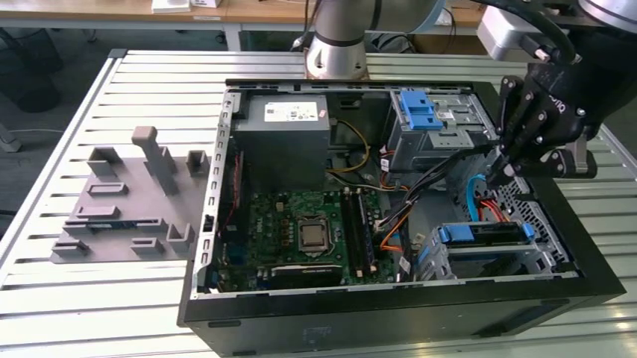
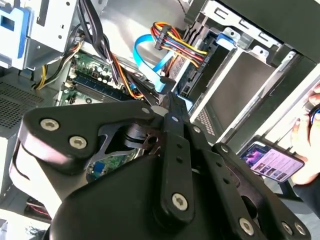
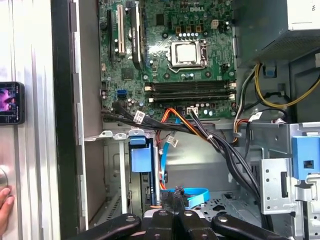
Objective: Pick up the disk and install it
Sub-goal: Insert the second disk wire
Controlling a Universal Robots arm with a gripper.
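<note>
Blue-framed disk [image 1: 485, 233] is seated in its bay while the pincer [image 1: 494, 176], fingers closed and empty, is being kept clear of cables.

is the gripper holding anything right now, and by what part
Nothing is held. The gripper hangs with its fingertips pressed together above the open case's drive area, and the disk in its blue caddy already sits in the metal bay below it.

The white sticker [image 1: 289, 112] on the big grey power supply box [image 1: 283, 153] carries print too small to read.
</note>
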